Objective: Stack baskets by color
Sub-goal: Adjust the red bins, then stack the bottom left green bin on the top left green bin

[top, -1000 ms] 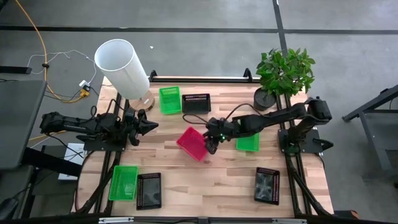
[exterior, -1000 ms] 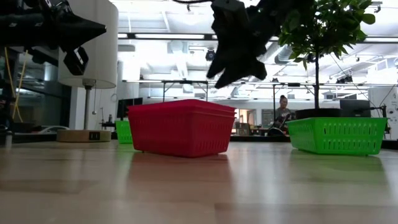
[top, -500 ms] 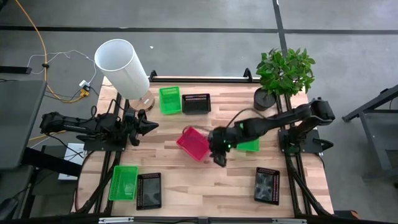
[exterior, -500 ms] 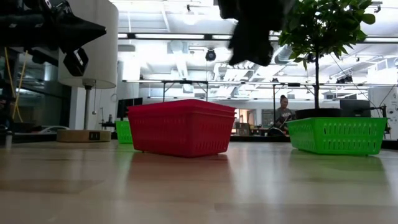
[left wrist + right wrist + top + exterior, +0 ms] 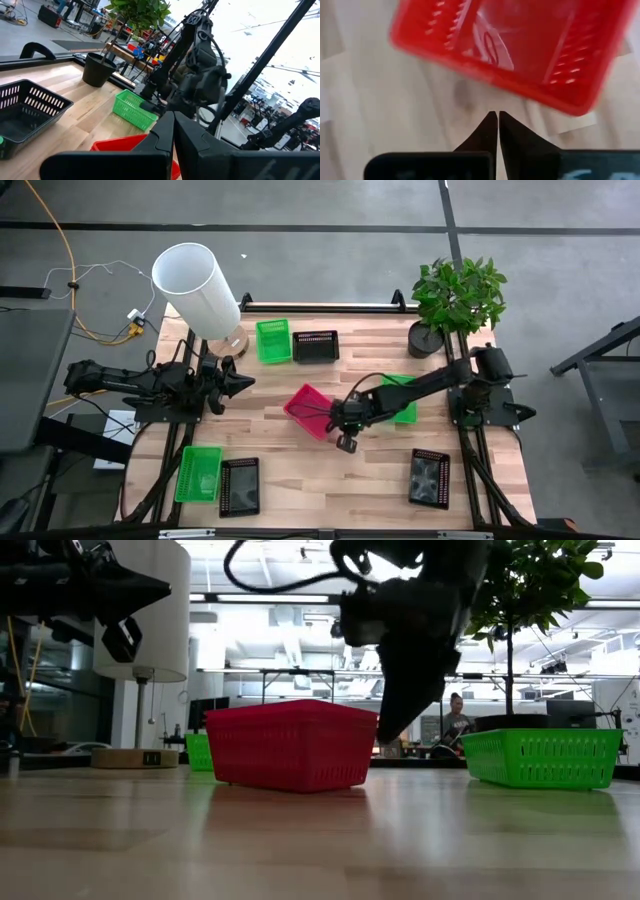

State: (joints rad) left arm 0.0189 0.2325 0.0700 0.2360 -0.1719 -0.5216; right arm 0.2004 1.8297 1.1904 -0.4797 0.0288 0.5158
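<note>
Magenta-pink basket (image 5: 311, 409) with perforated mesh sides, bright green baskets (image 5: 272, 340), black baskets (image 5: 316, 345), white cylinder (image 5: 197, 288), pale striped wooden table (image 5: 300, 470).

A grey concrete floor (image 5: 330, 260) surrounded the wooden table (image 5: 330, 470). Beyond it, long ceiling lights (image 5: 270, 598) ran over distant workbenches (image 5: 300, 675), where a person (image 5: 456, 725) sat.

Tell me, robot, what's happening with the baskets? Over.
Right gripper shut, empty, beside the pink basket. Left gripper shut, waiting at the left side. Nothing blocking.
</note>
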